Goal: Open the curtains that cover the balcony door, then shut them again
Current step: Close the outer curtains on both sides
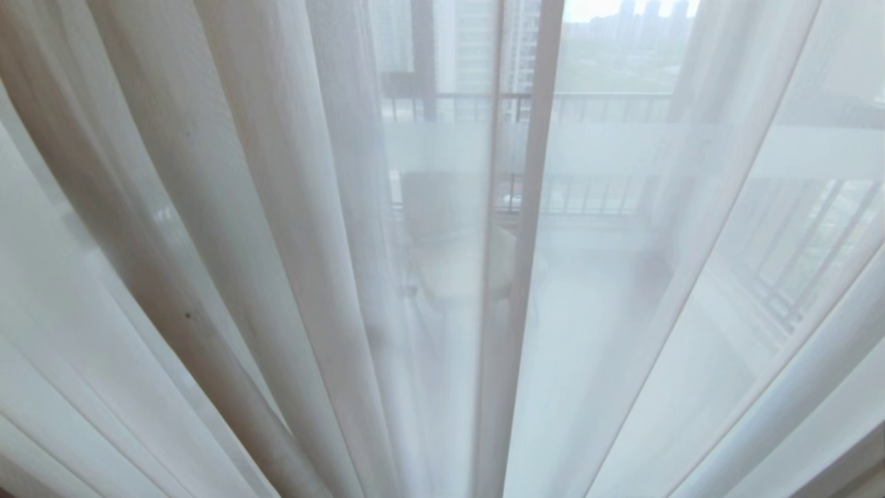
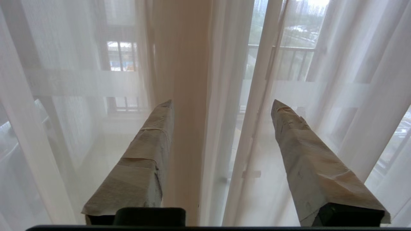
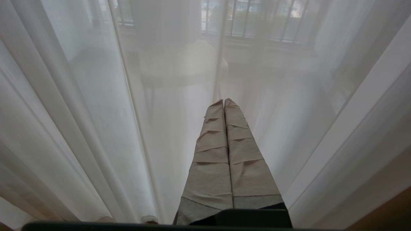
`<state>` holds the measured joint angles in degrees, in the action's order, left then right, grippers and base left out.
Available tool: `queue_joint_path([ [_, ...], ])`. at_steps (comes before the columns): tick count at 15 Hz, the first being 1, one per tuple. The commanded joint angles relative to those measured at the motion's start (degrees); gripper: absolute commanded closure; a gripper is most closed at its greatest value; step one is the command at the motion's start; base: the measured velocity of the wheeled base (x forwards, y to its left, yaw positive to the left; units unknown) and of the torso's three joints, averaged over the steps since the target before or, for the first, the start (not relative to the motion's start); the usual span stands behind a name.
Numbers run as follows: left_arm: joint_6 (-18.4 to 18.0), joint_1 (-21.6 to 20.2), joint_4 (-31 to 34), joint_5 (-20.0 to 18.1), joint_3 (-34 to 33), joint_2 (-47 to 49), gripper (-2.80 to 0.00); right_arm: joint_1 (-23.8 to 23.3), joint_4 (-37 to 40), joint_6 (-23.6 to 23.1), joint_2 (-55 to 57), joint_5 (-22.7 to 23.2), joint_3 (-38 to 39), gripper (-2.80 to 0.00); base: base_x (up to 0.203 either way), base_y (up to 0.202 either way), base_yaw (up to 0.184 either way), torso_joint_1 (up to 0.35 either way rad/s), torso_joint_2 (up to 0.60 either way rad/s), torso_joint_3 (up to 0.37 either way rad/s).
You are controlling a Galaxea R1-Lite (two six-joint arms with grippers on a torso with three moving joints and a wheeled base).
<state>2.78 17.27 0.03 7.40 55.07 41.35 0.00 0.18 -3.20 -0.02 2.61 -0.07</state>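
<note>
White see-through sheer curtains (image 1: 290, 242) hang in long pleats across the whole head view, drawn over the balcony door. Through them its dark upright frame (image 1: 543, 104) and frosted white band (image 1: 608, 149) show faintly. In the left wrist view my left gripper (image 2: 222, 102) is open, its taped fingers (image 2: 151, 154) standing wide apart right at the sheers, with a denser beige fold (image 2: 189, 96) and a white seam lying in the span between them. My right gripper (image 3: 223, 101) is shut on nothing, pointing at the sheers (image 3: 96, 112). Neither arm shows in the head view.
Behind the glass are a balcony railing (image 1: 608, 104) and a pale chair (image 1: 449, 228). A strip of wooden floor (image 3: 391, 211) shows at the curtain's foot beside the right gripper. Tower blocks stand far outside.
</note>
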Motion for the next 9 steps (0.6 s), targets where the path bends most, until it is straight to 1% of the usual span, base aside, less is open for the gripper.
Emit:
queue_joint_path([
  [1, 0.1, 0.0, 0.0, -0.1, -2.2, -2.5, 0.00, 0.0, 0.0, 0.0, 0.0, 0.0, 0.0, 0.00, 0.000, 0.000, 0.000, 0.000, 0.00, 0.000],
  [5, 0.1, 0.0, 0.0, 0.0, -4.8, -7.1, 0.00, 0.0, 0.0, -0.1, 0.0, 0.0, 0.0, 0.00, 0.000, 0.000, 0.000, 0.000, 0.00, 0.000],
  [9, 0.1, -0.5, 0.1, 0.0, -10.0, -16.3, 0.00, 0.0, 0.0, -0.1, 0.0, 0.0, 0.0, 0.00, 0.000, 0.000, 0.000, 0.000, 0.00, 0.000],
])
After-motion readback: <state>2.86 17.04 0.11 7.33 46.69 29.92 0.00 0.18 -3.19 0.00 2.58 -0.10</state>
